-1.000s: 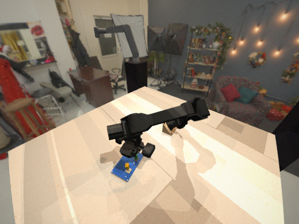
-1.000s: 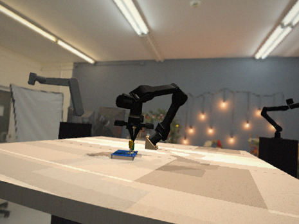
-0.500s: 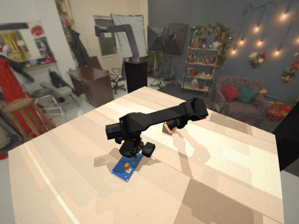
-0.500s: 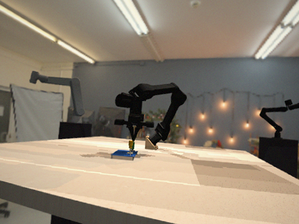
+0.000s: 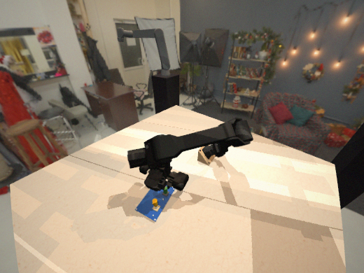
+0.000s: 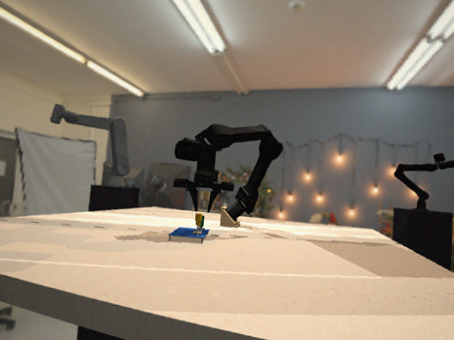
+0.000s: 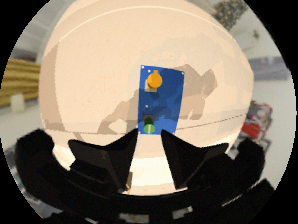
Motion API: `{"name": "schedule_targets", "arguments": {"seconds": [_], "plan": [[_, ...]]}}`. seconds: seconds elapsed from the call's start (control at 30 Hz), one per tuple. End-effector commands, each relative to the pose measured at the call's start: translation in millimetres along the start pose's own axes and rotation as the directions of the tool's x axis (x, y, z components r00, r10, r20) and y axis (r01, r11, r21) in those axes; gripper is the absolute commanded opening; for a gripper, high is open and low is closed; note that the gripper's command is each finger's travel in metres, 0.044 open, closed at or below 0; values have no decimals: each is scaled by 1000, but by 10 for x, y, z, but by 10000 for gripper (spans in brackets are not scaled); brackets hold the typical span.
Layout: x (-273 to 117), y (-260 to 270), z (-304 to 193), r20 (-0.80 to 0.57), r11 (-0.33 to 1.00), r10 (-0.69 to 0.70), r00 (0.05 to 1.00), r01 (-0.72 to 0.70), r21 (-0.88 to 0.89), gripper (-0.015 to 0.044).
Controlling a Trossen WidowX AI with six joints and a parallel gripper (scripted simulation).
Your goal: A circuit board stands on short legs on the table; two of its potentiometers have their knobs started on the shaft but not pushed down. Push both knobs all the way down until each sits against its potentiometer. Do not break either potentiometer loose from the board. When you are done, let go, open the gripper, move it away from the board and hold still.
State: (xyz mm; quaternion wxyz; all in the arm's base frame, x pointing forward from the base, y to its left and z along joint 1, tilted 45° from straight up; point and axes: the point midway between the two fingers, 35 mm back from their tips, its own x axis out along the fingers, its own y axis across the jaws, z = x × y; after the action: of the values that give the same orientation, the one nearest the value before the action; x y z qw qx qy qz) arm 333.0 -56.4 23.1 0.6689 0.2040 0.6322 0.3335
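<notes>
The blue circuit board (image 5: 154, 206) is lying on the table (image 5: 245, 224), near its middle, carrying a green knob (image 5: 165, 190) at the end nearer the arm and an orange knob (image 5: 155, 201) further along. The gripper (image 6: 203, 207) is hanging above the green knob, its fingers partly spread and gripping nothing, the tips standing clear over the knob in the exterior view. In the wrist view the green knob (image 7: 149, 124) is showing just beyond the gap between the fingers, with the orange knob (image 7: 154, 80) past it.

Blue board (image 5: 147, 206) — orange knob (image 5: 155, 201), green knob (image 5: 165, 190), black claw (image 6: 203, 207).
</notes>
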Motion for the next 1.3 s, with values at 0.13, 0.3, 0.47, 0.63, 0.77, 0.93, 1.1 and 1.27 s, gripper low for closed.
{"name": "schedule_targets", "arguments": {"seconds": [0.13, 0.3, 0.47, 0.63, 0.77, 0.93, 1.1, 1.27], "plan": [[-282, -17, 413, 82, 1000, -23, 996, 22, 5, 0], [-469, 14, 667, 133, 1000, -29, 991, 30, -2, 0], [-334, 14, 669, 134, 1000, -29, 991, 29, -3, 0], [-270, 16, 668, 134, 1000, -29, 991, 29, -3, 0], [-245, 15, 669, 134, 1000, -29, 991, 29, -3, 0], [-168, 15, 670, 134, 1000, -28, 991, 29, -3, 0], [-85, 17, 669, 134, 1000, -28, 991, 29, -3, 0], [-63, 17, 668, 134, 1000, -28, 991, 28, -3, 0]]}}
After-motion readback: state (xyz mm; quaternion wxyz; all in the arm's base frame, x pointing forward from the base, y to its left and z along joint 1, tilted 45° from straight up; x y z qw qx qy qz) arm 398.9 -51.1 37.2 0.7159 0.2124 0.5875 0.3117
